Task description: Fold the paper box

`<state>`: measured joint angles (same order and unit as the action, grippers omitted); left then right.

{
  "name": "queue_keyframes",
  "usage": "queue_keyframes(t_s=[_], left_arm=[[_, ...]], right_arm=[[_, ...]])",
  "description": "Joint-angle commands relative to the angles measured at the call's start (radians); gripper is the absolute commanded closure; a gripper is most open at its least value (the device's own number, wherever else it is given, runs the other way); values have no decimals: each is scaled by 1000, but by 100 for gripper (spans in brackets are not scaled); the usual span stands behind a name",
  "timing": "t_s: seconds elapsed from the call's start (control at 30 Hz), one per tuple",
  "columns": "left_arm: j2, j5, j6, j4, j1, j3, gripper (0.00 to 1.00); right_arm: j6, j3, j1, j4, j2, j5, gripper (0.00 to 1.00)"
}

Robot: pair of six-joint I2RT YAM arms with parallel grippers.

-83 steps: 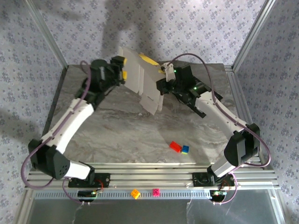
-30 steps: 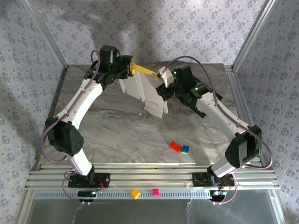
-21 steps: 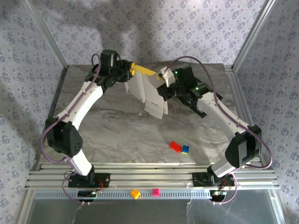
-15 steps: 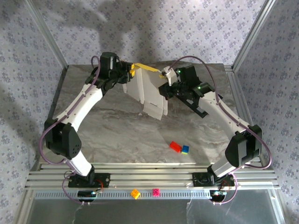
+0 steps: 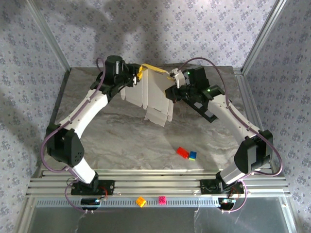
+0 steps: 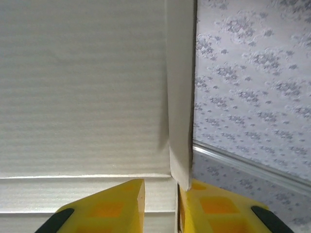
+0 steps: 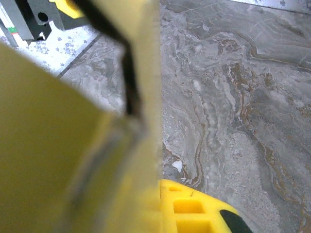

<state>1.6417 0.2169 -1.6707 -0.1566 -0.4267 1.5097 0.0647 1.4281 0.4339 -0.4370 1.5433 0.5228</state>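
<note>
Paper box hangs pinched by right fingers

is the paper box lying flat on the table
No, the paper box stands tilted up, held by the right gripper, white inner face toward the top camera.

Well short of the right gripper, toward its arm's base, a red brick and a blue brick lie touching on the grey marbled table. Farther from it still, an orange brick and a pink brick sit apart on the aluminium rail. Flower-patterned walls rise beyond it.
</note>
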Motion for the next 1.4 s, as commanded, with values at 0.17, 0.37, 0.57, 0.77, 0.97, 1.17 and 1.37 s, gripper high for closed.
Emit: queue_keyframes(t_s=[0.17,0.37,0.57,0.77,0.97,1.17,1.37], left_arm=[[-43,-26,189,-119,-40,-64,77],[-71,-60,286,-190,-52,-46,74],[-227,-207,458,-335,-52,14,46],[-265,-190,491,-455,-68,131,40],[-150,-175,337,-550,-121,321,35],[-38,-187,203,-583,-201,429,35],[-52,-376,231,-744,-206,532,36]], right_arm=[[21,68,-7,8,12,42,100],[-1,72,-6,-24,15,18,100],[-20,79,-8,-63,13,-30,100],[-11,65,-2,-42,16,-45,100],[-95,110,28,-106,42,-134,100],[-199,194,87,-215,86,-268,100],[-207,214,98,-257,67,-214,100]])
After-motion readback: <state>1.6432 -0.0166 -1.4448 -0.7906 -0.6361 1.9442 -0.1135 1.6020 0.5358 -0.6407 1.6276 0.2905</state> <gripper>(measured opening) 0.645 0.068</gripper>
